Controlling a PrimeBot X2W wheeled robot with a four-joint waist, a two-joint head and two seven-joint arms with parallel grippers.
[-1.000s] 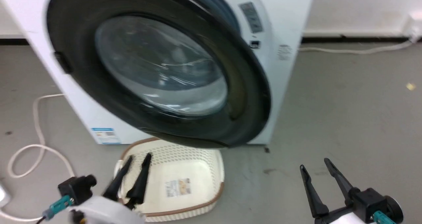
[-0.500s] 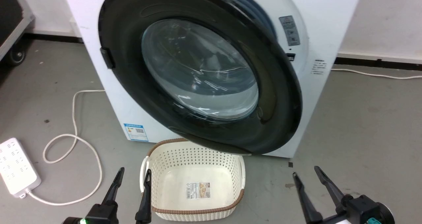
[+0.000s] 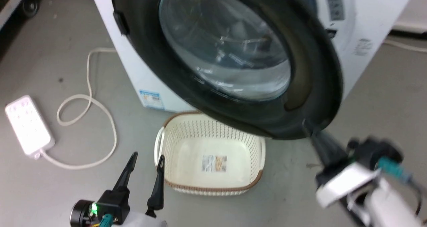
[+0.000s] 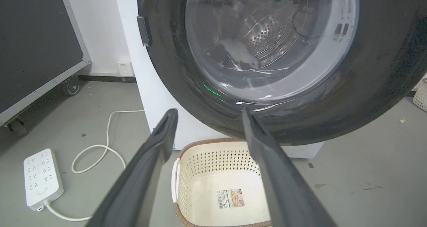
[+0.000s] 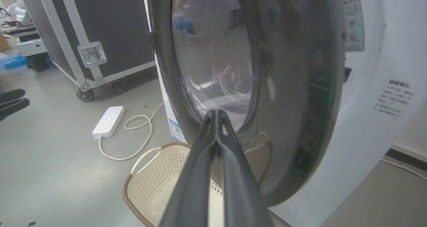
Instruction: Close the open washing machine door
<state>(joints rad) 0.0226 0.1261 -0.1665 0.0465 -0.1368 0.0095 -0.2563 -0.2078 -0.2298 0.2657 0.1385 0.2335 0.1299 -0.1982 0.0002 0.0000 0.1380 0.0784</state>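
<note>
**Operator:** What's nearest me?

**Spotter:** At the bottom left of the head view your left gripper (image 3: 146, 159) hangs idle, with its fingers spread apart and nothing between them. Just beyond it the cream basket (image 3: 213, 189) sits on the floor, below the door's lower edge in the frame.

**Operator:** And my other arm?

**Spotter:** Your right gripper (image 5: 216, 115) has its two fingers pressed together into one blade, holding nothing. In the lower right of the head view its tip reaches the bottom of the door's black rim. The blur stops me saying whether it touches.

**Operator:** Where's the door itself?

**Spotter:** The washing machine door (image 3: 230, 53) fills the top centre. It's swung partway out from the washing machine (image 3: 367, 23), and the gap is widest on the right side of the frame.

**Operator:** How will it handle?

**Spotter:** I judge it rigid and fairly heavy, swinging on its hinge rather than flexing, so you needn't grip it. The bulging glass looks smooth and curved, and a fingertip would likely skid off. Push on the wide black rim instead, toward the right-hand free edge, where you get the most leverage. Expect the latch to want a firm last press.
</note>
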